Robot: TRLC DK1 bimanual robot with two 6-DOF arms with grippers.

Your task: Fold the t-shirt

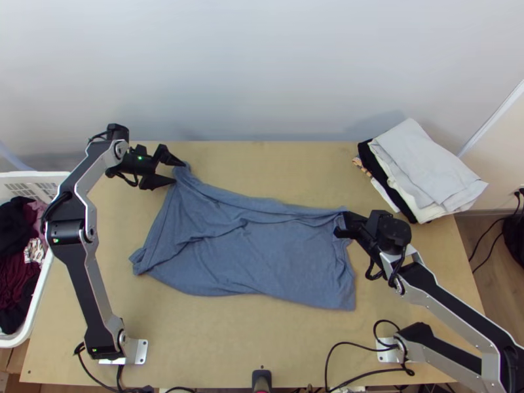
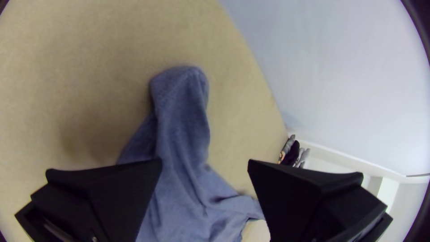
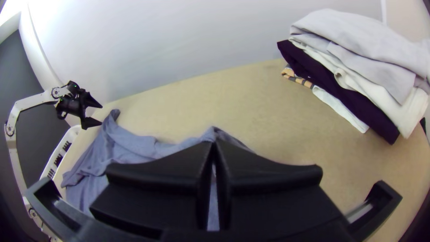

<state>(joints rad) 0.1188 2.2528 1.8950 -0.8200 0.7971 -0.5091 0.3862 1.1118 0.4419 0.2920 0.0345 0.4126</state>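
Note:
The blue t-shirt (image 1: 255, 249) lies spread and wrinkled across the middle of the table, its far edge rumpled into a fold. My left gripper (image 1: 175, 171) stands open at its far left corner; in the left wrist view the narrow end of the shirt (image 2: 181, 103) lies beyond the open left gripper (image 2: 205, 166), nothing pinched between the fingers. At the far right corner is my right gripper (image 1: 342, 224); in the right wrist view the right gripper (image 3: 213, 145) is closed on the t-shirt (image 3: 130, 145), a raised bit of cloth showing at its tips.
A stack of folded clothes (image 1: 426, 173) stands at the table's back right corner. A white basket (image 1: 39, 288) with dark clothes is at the left edge. Bare table (image 1: 262, 340) lies in front of the shirt, with black cables at the near right.

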